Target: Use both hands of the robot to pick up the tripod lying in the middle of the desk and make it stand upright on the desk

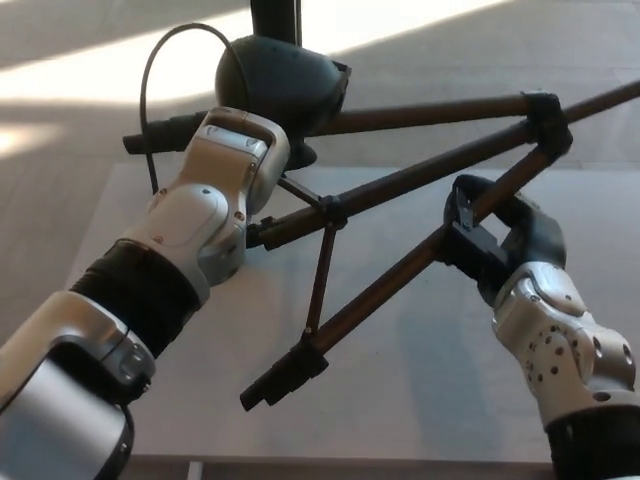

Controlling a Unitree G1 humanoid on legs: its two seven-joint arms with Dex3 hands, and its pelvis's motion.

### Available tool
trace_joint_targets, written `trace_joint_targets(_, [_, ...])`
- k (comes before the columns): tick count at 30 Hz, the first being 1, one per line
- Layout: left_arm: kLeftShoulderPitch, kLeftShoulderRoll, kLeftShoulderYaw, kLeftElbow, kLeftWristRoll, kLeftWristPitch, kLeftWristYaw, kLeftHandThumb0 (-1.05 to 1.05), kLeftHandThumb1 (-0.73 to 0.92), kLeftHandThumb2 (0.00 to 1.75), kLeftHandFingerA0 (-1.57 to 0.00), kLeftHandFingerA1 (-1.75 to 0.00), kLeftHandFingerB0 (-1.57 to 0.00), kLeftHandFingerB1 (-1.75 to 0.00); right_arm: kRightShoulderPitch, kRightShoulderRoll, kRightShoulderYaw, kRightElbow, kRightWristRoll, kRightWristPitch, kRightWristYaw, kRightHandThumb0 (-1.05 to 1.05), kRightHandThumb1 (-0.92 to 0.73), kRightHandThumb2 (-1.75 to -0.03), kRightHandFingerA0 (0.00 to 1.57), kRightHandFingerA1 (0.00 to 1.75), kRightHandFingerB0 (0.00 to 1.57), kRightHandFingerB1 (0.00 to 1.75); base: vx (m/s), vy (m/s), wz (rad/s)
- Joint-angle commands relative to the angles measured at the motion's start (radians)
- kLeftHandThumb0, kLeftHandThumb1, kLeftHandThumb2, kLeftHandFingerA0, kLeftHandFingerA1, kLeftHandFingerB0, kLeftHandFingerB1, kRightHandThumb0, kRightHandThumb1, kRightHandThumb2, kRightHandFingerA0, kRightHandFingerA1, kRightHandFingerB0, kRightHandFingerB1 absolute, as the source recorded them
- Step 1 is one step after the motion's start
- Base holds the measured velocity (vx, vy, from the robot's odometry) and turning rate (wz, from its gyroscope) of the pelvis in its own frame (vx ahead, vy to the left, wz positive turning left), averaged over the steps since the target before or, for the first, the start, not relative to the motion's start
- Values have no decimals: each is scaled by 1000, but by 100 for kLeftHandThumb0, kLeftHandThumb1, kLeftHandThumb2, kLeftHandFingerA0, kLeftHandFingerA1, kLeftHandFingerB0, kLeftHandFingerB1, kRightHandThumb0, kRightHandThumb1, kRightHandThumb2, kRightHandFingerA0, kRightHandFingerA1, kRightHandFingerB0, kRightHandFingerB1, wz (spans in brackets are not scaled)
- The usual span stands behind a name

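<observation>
The black tripod (400, 185) is held off the grey desk (420, 400), tilted, its three legs spread toward the right and lower left. My left hand (285, 85) is shut on the tripod's far leg near the top of the picture. My right hand (495, 240) is shut on the nearest leg, about midway along it. That leg's rubber foot (280, 375) hangs low over the desk. A thin brace (322, 268) links the legs.
The desk's front edge (300, 462) runs along the bottom of the view. Beyond the desk lies a grey floor with a bright sunlit band (90, 70). A black cable (160, 75) loops off my left wrist.
</observation>
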Motion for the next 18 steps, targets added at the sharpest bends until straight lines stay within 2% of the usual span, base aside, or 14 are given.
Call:
trace_joint_targets(1, [-6,27,59,32,-18,7,63,-25,62,65,-88,-150,-81,-103,-68,-86,23,-45,-109,-58,19,-19,-49,-131,105,175,84,150,0,0,0])
trace_joint_targets(2, [-8,21,74,37,-22,13,88,-25,62,65,-88,-150,-81,-103,-69,-95,35,-44,-123,-71,30,-19,-49,-131,105,175,84,150,0,0,0])
trace_joint_targets(3, [-25,19,95,46,-29,24,104,-19,65,70,-87,-161,-75,-114,-91,-108,44,-46,-138,-64,25,-20,-48,-129,104,175,86,148,0,0,0])
trace_joint_targets(4, [-34,13,112,54,-43,25,102,-18,64,76,-84,-150,-75,-105,-101,-115,50,-49,-144,-56,24,-20,-49,-125,103,175,88,147,0,0,0])
trace_joint_targets(5, [-41,6,135,60,-61,30,105,-16,62,82,-84,-159,-75,-122,-120,-127,65,-54,-164,-56,28,-19,-50,-124,104,175,89,148,0,0,0])
trace_joint_targets(8, [-38,-4,149,64,-59,30,112,-15,60,78,-85,-163,-75,-122,-135,-136,73,-59,-174,-37,27,-19,-49,-125,103,175,87,149,0,0,0])
trace_joint_targets(10, [-4,-21,189,38,-92,35,133,-12,57,79,-94,-173,-66,-139,-167,-155,105,-61,-216,-45,40,-17,-47,-125,103,175,85,150,0,0,0])
trace_joint_targets(11, [14,-29,211,21,-110,49,125,-17,55,76,-82,-175,-65,-156,-190,-169,126,-54,-232,-58,67,-17,-41,-132,106,175,90,151,0,0,0])
trace_joint_targets(12, [23,-32,221,15,-113,58,122,-10,58,74,-95,-175,-64,-141,-203,-179,143,-51,-244,-70,84,-18,-41,-131,107,175,89,150,0,0,0])
trace_joint_targets(13, [29,-33,229,11,-112,68,116,-16,58,72,-82,-166,-71,-135,-216,-188,163,-50,-261,-78,94,-18,-41,-129,106,175,90,149,0,0,0])
trace_joint_targets(14, [41,-42,253,-2,-126,86,116,-12,59,73,-90,-169,-65,-135,-238,-195,185,-47,-280,-71,97,-19,-41,-128,104,175,89,154,0,0,0])
trace_joint_targets(15, [45,-46,263,-6,-130,91,118,-12,59,73,-90,-169,-65,-135,-244,-199,192,-43,-286,-71,99,-19,-41,-128,104,175,89,154,0,0,0])
trace_joint_targets(16, [50,-47,271,-9,-130,94,120,-11,56,83,-90,-169,-66,-136,-252,-204,207,-37,-298,-87,108,-27,-42,-118,128,144,108,131,0,0,0])
trace_joint_targets(18, [58,-58,299,-19,-142,114,125,-11,58,75,-92,-175,-63,-142,-274,-216,237,-21,-330,-97,115,-29,-40,-118,125,142,108,131,0,0,0])
